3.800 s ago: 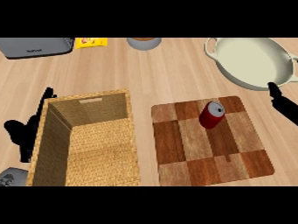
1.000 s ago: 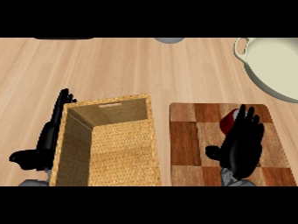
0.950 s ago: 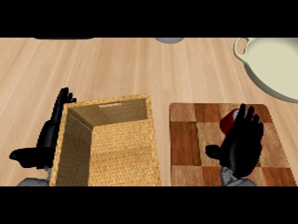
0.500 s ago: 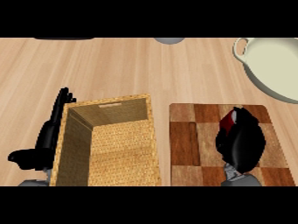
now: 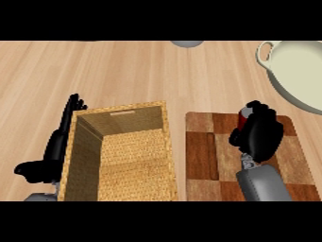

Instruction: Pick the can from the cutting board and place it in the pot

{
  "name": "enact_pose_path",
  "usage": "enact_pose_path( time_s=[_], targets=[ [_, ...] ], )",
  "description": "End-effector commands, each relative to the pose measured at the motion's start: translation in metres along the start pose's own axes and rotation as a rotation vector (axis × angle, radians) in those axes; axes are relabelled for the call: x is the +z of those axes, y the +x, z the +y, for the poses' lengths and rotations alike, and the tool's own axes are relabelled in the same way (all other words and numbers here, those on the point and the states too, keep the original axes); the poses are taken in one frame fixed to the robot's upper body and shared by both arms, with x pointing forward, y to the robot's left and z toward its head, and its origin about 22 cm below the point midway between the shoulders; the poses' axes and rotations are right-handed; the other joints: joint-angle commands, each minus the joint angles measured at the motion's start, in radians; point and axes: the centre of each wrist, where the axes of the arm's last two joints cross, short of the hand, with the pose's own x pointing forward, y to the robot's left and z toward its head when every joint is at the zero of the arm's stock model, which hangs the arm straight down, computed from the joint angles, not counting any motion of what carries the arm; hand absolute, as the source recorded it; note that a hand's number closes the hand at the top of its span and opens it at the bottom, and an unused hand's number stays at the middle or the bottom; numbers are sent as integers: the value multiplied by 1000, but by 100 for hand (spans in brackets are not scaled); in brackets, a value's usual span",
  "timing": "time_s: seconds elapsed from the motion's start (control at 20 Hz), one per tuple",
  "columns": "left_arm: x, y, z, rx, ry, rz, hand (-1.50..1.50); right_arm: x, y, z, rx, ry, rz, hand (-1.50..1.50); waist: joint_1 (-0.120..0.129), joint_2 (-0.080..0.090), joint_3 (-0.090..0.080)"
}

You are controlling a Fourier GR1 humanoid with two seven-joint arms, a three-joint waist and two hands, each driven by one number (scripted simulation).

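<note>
The counter [image 5: 122, 71] is showing pale, smooth wood grain, while the cutting board [image 5: 201, 156] is showing a darker patchwork of brown wood blocks. The basket [image 5: 122, 156] is looking rough and woven, like wicker. The pot [image 5: 309, 75] is looking smooth and cream, with a soft sheen, and both hands are appearing matt black.

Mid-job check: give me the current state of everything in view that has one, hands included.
can: just above the cutting board, mostly hidden by the right hand.
right hand: fingers curled round the can.
left hand: open, beside the basket's left wall.
pot: holds nothing, no lid, on the counter beyond the board.
wicker basket: open top, nothing seen inside.
cutting board: flat on the counter.
</note>
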Motion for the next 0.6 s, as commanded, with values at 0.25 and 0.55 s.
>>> enact_pose_path(
  time_s=[0.25, 0.55],
  targets=[
    [-10, 9, -19, 13, -99, -42, 0, -98, 50, -23, -15, 278, 119, 150, 115, 62, 12],
    [-14, 15, -25, 10, -120, -61, 0, -164, 75, -70, -19, 137, 98, 150, 130, 56, 10]
  ],
)
